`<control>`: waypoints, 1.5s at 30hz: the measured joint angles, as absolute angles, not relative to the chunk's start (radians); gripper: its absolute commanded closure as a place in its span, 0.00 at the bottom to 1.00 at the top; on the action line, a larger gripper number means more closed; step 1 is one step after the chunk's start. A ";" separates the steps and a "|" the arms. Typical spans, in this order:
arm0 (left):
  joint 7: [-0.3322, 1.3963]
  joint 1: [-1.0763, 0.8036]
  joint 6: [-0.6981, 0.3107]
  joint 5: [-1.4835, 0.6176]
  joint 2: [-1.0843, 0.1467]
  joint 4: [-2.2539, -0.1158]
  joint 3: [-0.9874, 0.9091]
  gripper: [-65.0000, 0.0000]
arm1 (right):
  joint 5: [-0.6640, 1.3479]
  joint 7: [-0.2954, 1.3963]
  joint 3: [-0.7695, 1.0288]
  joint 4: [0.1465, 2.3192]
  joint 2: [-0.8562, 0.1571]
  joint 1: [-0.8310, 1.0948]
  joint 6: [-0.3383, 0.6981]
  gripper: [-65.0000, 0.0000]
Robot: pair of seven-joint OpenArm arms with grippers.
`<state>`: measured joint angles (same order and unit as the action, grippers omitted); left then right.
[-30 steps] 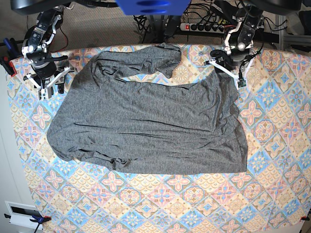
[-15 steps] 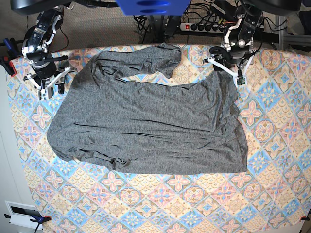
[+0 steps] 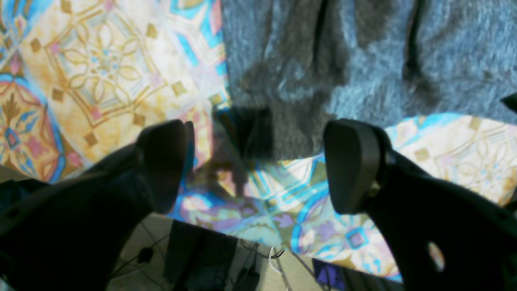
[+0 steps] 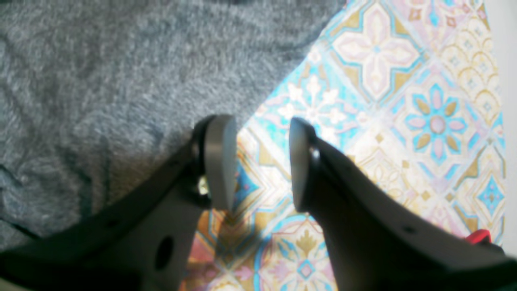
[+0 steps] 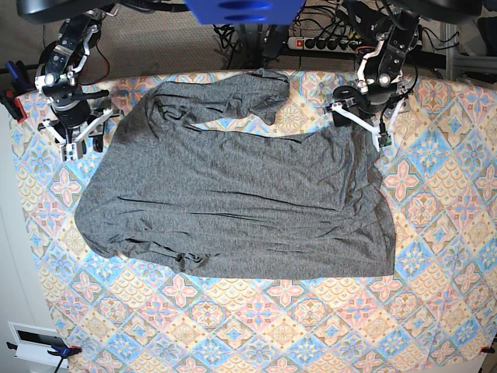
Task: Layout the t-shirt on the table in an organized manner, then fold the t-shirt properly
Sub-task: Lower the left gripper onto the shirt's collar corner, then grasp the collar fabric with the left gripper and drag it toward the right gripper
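Left wrist: the left gripper [image 3: 258, 161] gapes wide, empty, above the shirt [image 3: 363, 60] edge on the table [image 3: 101, 72]. Right wrist: the right gripper [image 4: 258, 161] is partly open — nothing between its pads, the grey cloth just beside. Base: the shirt lies spread mid-table, one sleeve bunched at the far edge.

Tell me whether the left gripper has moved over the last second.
Yes. The left gripper has shifted leftward, nearer the t-shirt collar, and opened wider.
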<state>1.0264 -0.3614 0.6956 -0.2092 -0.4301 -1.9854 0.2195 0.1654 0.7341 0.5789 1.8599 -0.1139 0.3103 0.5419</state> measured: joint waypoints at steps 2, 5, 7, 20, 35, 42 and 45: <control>1.036 -0.369 0.696 -0.209 -0.430 -1.984 0.220 0.38 | 0.165 0.736 0.579 1.860 -0.115 0.312 0.541 0.69; 1.025 -0.367 0.696 -0.205 -0.430 -1.983 0.216 0.55 | 0.165 0.735 0.579 1.860 -0.114 0.312 0.542 0.69; 1.024 -0.365 0.696 -0.201 -0.432 -1.983 0.215 0.60 | 0.165 0.734 0.579 1.860 -0.114 0.311 0.541 0.69; 1.030 -0.366 0.695 -0.206 -0.474 -1.953 0.097 1.00 | 0.165 0.735 0.579 1.860 -0.114 0.313 0.542 0.69; 1.026 -0.371 0.696 -0.209 -0.512 -1.930 0.060 0.53 | 0.165 0.734 0.578 1.861 -0.114 0.316 0.541 0.69; 1.020 -0.370 0.699 -0.388 -0.448 -2.051 0.066 0.43 | 0.165 0.735 0.578 1.863 -0.110 0.317 0.540 0.69; 1.028 -0.366 0.699 -0.652 -0.449 -2.048 0.072 0.43 | 0.165 0.728 0.578 1.866 -0.115 0.351 0.538 0.69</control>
<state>1.0279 -0.3656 0.6987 -0.6521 -0.4488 -2.0476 0.0723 0.1654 0.7277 0.5777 1.8656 -0.1150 0.3508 0.5385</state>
